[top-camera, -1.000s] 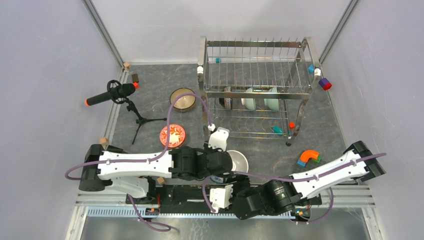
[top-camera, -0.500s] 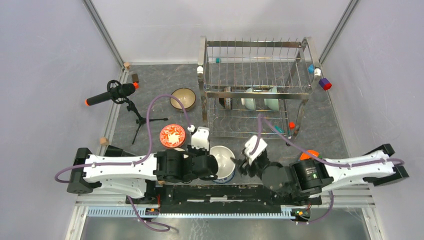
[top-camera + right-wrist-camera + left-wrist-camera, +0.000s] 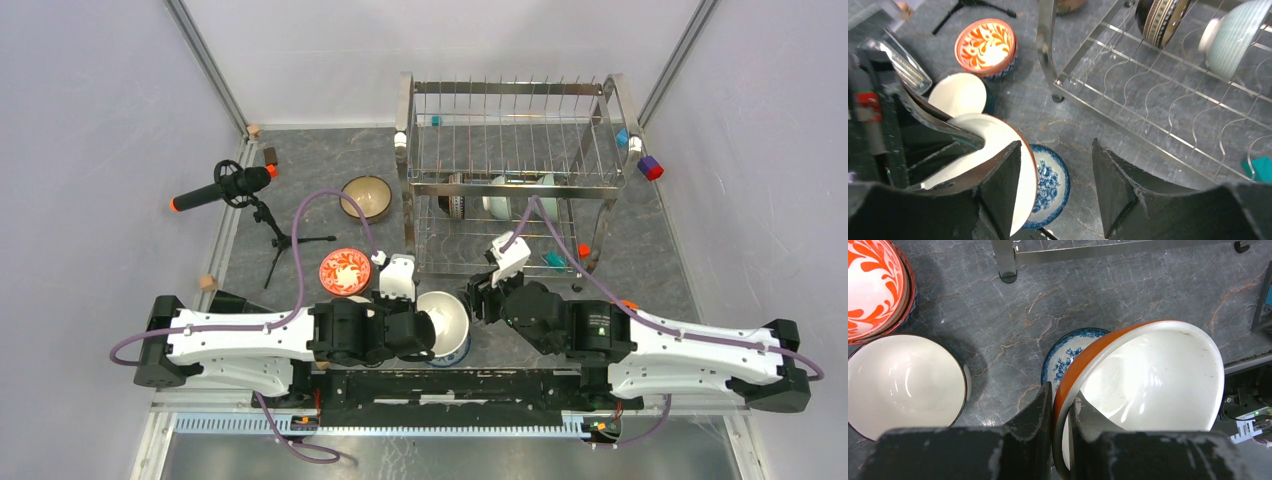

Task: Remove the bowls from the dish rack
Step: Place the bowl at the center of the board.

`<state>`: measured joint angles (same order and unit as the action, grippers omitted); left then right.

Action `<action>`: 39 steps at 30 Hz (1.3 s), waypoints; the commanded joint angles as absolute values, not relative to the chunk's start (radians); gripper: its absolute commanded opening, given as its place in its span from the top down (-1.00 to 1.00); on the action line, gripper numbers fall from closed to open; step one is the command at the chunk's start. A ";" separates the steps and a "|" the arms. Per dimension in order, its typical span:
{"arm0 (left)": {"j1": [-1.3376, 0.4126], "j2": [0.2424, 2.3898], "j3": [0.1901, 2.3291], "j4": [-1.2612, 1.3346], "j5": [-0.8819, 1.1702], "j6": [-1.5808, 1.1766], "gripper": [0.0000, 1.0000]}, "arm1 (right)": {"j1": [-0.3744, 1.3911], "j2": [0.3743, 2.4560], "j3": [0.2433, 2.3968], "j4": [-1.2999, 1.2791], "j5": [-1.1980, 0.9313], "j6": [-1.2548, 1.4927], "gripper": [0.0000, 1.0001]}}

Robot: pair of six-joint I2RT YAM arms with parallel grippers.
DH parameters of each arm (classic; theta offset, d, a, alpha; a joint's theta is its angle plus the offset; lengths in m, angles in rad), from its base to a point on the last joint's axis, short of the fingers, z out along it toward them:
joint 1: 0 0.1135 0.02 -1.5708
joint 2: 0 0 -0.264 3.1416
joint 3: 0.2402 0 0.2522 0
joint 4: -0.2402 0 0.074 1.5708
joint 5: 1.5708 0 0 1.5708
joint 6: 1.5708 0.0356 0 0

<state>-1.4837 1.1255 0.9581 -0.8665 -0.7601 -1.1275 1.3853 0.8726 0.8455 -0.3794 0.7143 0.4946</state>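
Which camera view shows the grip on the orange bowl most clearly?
The left wrist view: the left pincer pinches the rim of the orange bowl, with its orange outside and white inside both visible. The top view shows mostly its white inside. In the right wrist view it sits partly behind the right pincer.

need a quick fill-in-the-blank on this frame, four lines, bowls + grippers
1. The orange bowl is pinched at its rim by the ____ gripper.
2. Right below it lies a patterned bowl in white and ____.
3. The right gripper holds nothing; its jaws are ____.
4. In the dish rack, the bowls stand on its ____ tier.

Missing words: left; blue; open; lower
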 commanded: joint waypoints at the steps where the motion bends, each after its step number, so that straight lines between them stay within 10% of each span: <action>1: -1.491 1.105 0.969 -0.848 -0.822 -1.204 0.96 | 1.334 0.878 0.799 -0.320 0.569 0.549 -0.14; 39: -1.490 1.109 0.976 -0.790 -0.814 -1.162 0.96 | 1.263 0.962 0.667 -0.228 0.366 0.624 0.32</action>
